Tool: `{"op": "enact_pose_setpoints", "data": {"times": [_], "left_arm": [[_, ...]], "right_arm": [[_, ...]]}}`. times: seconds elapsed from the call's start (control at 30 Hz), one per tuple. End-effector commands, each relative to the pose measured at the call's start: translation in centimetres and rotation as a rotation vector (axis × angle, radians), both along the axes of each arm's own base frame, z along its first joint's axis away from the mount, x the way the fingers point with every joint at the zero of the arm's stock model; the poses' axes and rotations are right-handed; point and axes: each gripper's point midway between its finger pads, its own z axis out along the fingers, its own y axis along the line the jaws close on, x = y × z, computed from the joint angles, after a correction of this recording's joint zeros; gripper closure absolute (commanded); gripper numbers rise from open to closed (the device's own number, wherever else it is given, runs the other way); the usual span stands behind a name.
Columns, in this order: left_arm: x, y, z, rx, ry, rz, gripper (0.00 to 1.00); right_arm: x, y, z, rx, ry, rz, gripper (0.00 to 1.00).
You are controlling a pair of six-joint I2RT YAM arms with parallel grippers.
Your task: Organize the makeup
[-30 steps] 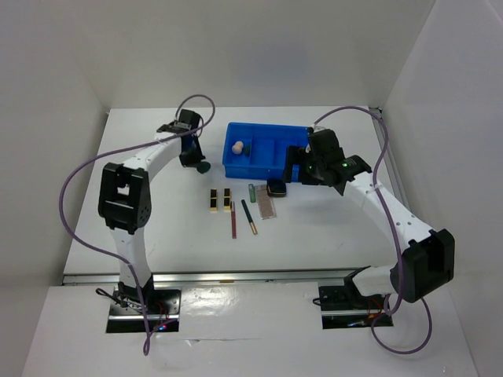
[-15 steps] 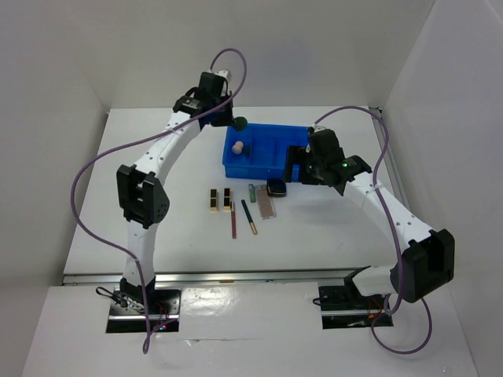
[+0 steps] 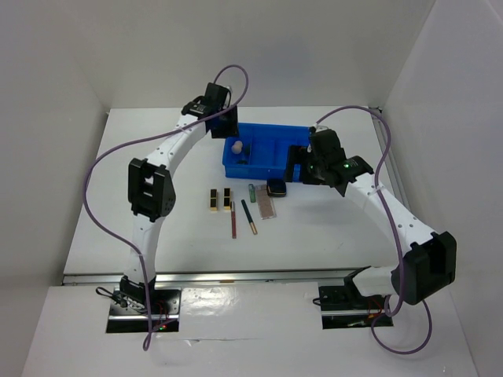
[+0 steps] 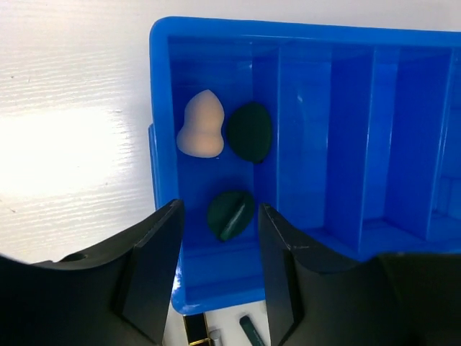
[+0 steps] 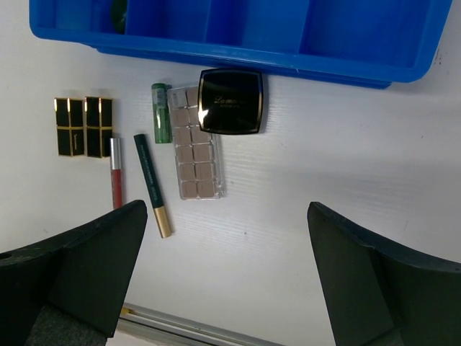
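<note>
Sponges are grouped by kind in the leftmost compartment of the blue bin [image 4: 160, 108]. The peach egg sponge [image 4: 201, 133] and a dark green sponge [image 4: 249, 131] lie side by side. A second green sponge [image 4: 230, 214] lies under the left gripper [image 4: 218, 213], whose fingers stand apart, gripping nothing. The right gripper [image 5: 227, 216], spread wide and empty, hovers near the black square compact [image 5: 230, 101], probably its next pick.

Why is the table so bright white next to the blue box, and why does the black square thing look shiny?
Left wrist view: light glares off the white table beside the blue plastic bin, leaving a washed-out patch. Right wrist view: the glossy black square compact mirrors the light as a pale patch on its lid. Top external view: the light is even and the shadows are faint.
</note>
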Motion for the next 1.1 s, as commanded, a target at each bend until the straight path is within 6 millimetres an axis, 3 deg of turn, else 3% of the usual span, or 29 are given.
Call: {"op": "enact_pose_setpoints", "data": {"times": [0.0, 0.03, 0.07, 0.1, 0.13, 0.17, 0.2, 0.27, 0.3, 0.37, 0.4, 0.47, 0.5, 0.57, 0.67, 0.77, 1.07], "left_arm": [[-0.7, 0.0, 6.3, -0.035, -0.118, -0.024, 0.41], [-1.3, 0.5, 6.6, -0.022, -0.110, -0.014, 0.41], [-2.2, 1.2, 9.1, -0.025, -0.151, -0.001, 0.43], [-4.2, 2.4, 10.1, -0.001, -0.158, 0.009, 0.48], [-4.5, 2.8, 7.6, 0.025, -0.116, 0.018, 0.48], [-6.2, 3.8, 10.3, 0.017, -0.174, 0.034, 0.49], [-8.5, 4.9, 6.5, 0.057, -0.094, 0.037, 0.51], [-10.8, 6.1, 5.6, 0.066, -0.090, 0.062, 0.51], [-14.0, 6.8, 3.6, 0.069, -0.045, 0.066, 0.51], [-15.9, 7.5, 2.2, 0.055, -0.035, 0.084, 0.48], [-18.0, 7.7, -0.5, 0.065, 0.021, 0.075, 0.46], [-19.3, 7.1, -1.2, 0.033, 0.028, 0.038, 0.40], [-20.1, 6.6, -2.0, 0.003, 0.068, 0.031, 0.29], [-20.5, 5.2, -3.3, -0.011, 0.102, -0.001, 0.28], [-21.1, 4.9, -6.4, 0.039, 0.173, 0.002, 0.26], [-20.0, 5.4, -7.5, 0.083, 0.177, 0.044, 0.26], [-17.5, 5.7, -10.9, 0.152, 0.214, 0.130, 0.41]], "right_arm": [[0.2, -0.2, 2.0, 0.030, -0.051, -0.021, 0.00], [0.2, 0.0, 1.7, 0.033, -0.039, -0.013, 0.00], [0.4, 0.1, 1.9, 0.038, -0.050, -0.013, 0.00], [0.5, 0.4, 2.1, 0.050, -0.058, -0.005, 0.00], [0.3, 0.6, 1.7, 0.061, -0.044, -0.001, 0.00], [0.5, 0.8, 2.0, 0.073, -0.055, 0.006, 0.00], [0.2, 1.1, 2.0, 0.087, -0.057, 0.020, 0.01], [0.3, 1.5, 1.8, 0.104, -0.075, 0.022, 0.01], [0.0, 1.9, 1.2, 0.109, -0.062, 0.024, 0.01], [0.3, 2.2, 1.6, 0.119, -0.082, 0.020, 0.01], [0.5, 2.1, 1.7, 0.116, -0.093, 0.013, 0.01], [0.9, 1.9, 0.8, 0.099, -0.074, -0.012, 0.01], [1.3, 1.8, 1.0, 0.100, -0.078, -0.031, 0.00], [1.6, 2.0, 0.9, 0.087, -0.079, -0.037, 0.00], [2.5, 2.4, 1.6, 0.092, -0.090, -0.036, 0.00], [2.5, 2.4, 1.9, 0.087, -0.094, -0.030, 0.00], [1.3, 1.4, 2.2, 0.074, -0.098, -0.045, 0.00]]}}
